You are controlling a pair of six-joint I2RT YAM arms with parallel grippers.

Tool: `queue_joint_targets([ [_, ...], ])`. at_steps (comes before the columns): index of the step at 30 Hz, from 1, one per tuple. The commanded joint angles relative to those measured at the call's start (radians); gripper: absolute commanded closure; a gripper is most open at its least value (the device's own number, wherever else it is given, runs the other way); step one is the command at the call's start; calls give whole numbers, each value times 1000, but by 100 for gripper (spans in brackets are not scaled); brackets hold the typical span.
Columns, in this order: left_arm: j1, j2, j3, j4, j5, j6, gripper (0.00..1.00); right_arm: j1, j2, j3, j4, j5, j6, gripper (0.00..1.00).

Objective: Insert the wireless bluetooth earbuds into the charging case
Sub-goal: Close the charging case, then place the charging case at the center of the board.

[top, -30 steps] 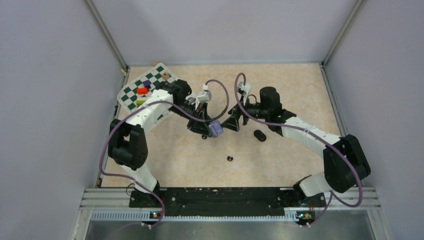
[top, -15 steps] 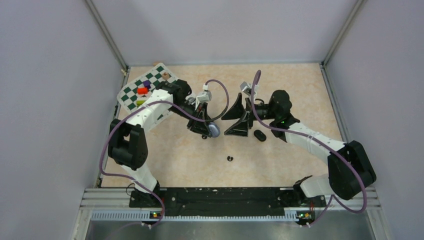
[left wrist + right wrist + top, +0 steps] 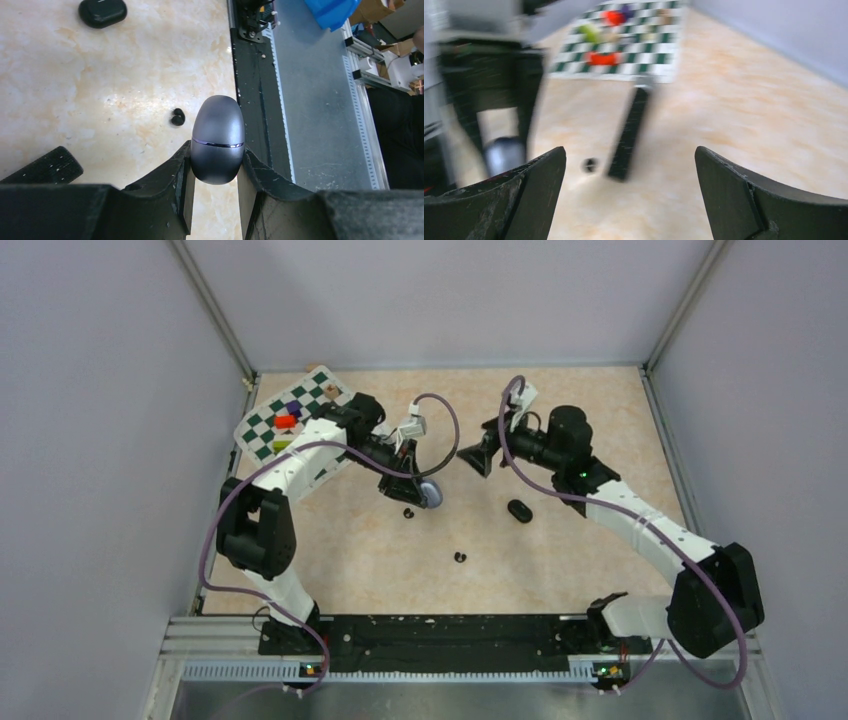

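My left gripper is shut on a grey oval charging case, lid closed, held above the table; the case also shows in the top view. One black earbud lies just under it and is hidden in the left wrist view. A second black earbud lies nearer the front. A black case lies closed to the right. My right gripper is open and empty, raised to the right of the grey case. No purple earbuds are in view.
A green-and-white checkered board with small coloured blocks lies at the back left. A long black microphone lies on the table under the left arm, next to the near earbud. Walls close off the back and both sides.
My right gripper has drawn back from the grey case, up and to the right, and stayed wide open. The case showed purple inside before and now looks closed. The left gripper stayed at about the same height.
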Motion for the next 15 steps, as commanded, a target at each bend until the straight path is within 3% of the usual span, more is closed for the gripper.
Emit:
queue_joint_targets([
  [1, -7, 16, 33, 145, -66, -178, 100, -117, -65, 34, -76, 518, -125, 1],
  [7, -5, 35, 37, 251, -290, -315, 100, -320, -49, -16, -36, 353, 81, 1],
  [11, -5, 95, 91, 298, -367, -386, 100, -353, -18, 1, -67, 335, 106, 1],
  [15, -7, 203, 170, 429, -400, -594, 100, -358, -19, -3, -63, 339, 111, 1],
])
